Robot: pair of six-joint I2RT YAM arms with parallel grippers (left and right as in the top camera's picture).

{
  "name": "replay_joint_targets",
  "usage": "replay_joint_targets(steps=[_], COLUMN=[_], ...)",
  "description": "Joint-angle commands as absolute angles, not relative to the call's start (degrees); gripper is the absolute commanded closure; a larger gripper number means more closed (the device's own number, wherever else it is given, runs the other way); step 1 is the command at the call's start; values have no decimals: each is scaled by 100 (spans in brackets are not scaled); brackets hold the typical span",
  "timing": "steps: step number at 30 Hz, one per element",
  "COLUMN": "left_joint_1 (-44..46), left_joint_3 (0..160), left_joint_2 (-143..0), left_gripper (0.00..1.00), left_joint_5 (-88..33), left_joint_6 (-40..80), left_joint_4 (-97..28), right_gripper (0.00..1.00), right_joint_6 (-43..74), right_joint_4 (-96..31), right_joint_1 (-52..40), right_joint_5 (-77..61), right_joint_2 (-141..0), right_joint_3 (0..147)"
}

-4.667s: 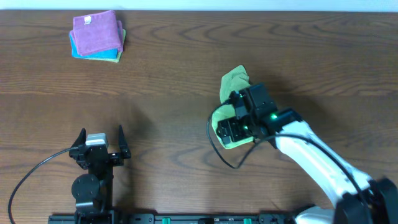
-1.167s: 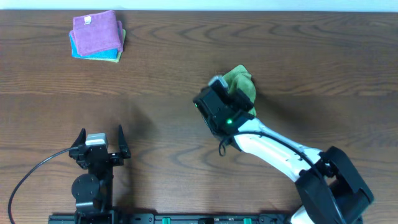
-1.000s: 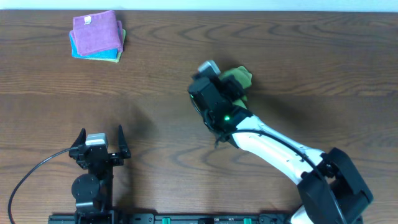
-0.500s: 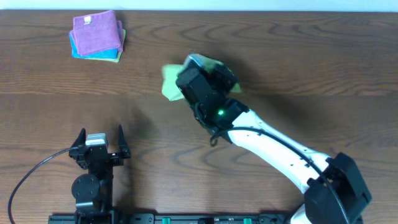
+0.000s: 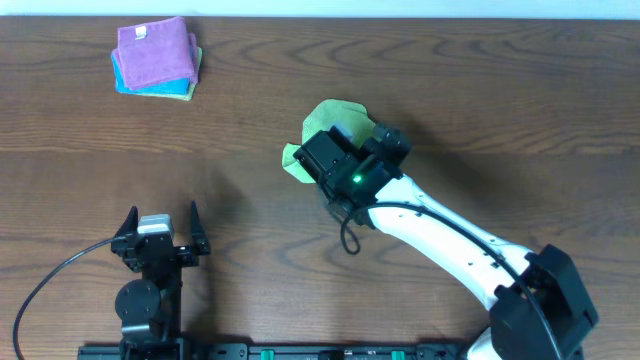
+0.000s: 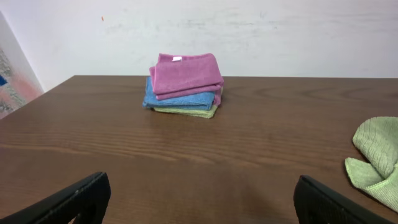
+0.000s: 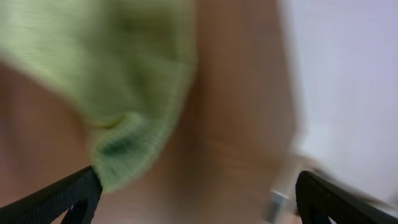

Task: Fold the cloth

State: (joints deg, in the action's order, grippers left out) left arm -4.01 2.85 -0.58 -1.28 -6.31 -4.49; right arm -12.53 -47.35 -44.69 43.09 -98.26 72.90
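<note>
The light lime-green cloth point(image 5: 322, 118) lies crumpled on the brown table, partly under my right arm's wrist. My right gripper point(image 5: 338, 142) hovers over its near edge. In the blurred right wrist view its jaws point(image 7: 199, 199) are wide apart, and the cloth point(image 7: 118, 81) fills the upper left, reaching down to the left fingertip; nothing is between the fingers. My left gripper point(image 5: 161, 222) rests open and empty at the front left. In the left wrist view its jaws point(image 6: 202, 199) are spread wide, and the cloth point(image 6: 376, 158) shows at the right edge.
A stack of folded cloths, purple on top of blue and green point(image 5: 155, 57), sits at the far left corner; it also shows in the left wrist view point(image 6: 185, 84). A black cable point(image 5: 350, 240) loops below the right wrist. A white wall borders the table's far edge.
The right arm swung left with the cloth from the table's middle right, then drew back a little. The cloth now lies further left and more spread. The left arm has not moved.
</note>
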Motion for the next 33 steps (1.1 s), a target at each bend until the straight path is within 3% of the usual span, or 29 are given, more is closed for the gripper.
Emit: replay_joint_targets(steps=[1,9,14,28,33], left_joint_1=[-412,-412,-412,-412,-412], left_joint_3=[86,86,86,86,86], left_joint_2=[-21,-21,-21,-21,-21], left_gripper=[5,5,5,5,5], left_joint_5=[-64,-64,-64,-64,-64], left_joint_6=[-731,-731,-731,-731,-731], left_joint_4=[-558,-558,-558,-558,-558], right_gripper=[1,1,1,7,9], right_joint_6=[-650,-727,-471,-1850,-2093], right_joint_4=[-4934,-6427,-5669,-4624,-4480], right_joint_1=[-4449,-4464,-4453,-4386,-4375], right_joint_5=[2665,1599,1796,1800,2510], right_joint_2=[-9802,-9749,-9697,-10064,-10652], right_joint_3=[7312,7437,7437,7030,7030])
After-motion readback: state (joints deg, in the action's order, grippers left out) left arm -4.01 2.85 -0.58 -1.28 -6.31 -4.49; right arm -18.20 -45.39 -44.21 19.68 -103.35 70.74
